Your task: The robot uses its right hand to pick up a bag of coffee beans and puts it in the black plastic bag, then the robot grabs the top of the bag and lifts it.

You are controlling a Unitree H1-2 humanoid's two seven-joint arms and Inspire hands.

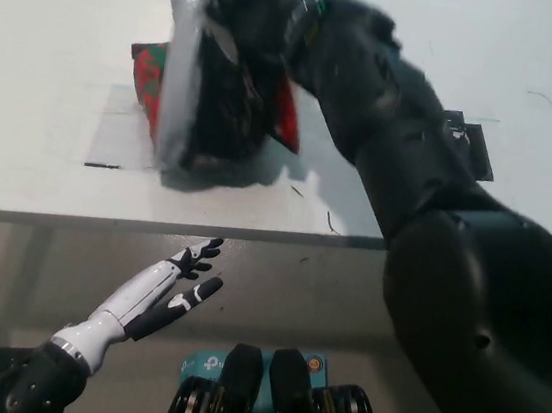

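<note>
the crinkly black plastic bag with a red coffee bean bag inside is gripped by the black right hand over the white table; the white left hand is held open below the edge.

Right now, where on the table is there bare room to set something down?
The table is bare left of the black plastic bag and far right beyond the right arm. The middle is crowded by both. The left hand rests below the edge.
</note>
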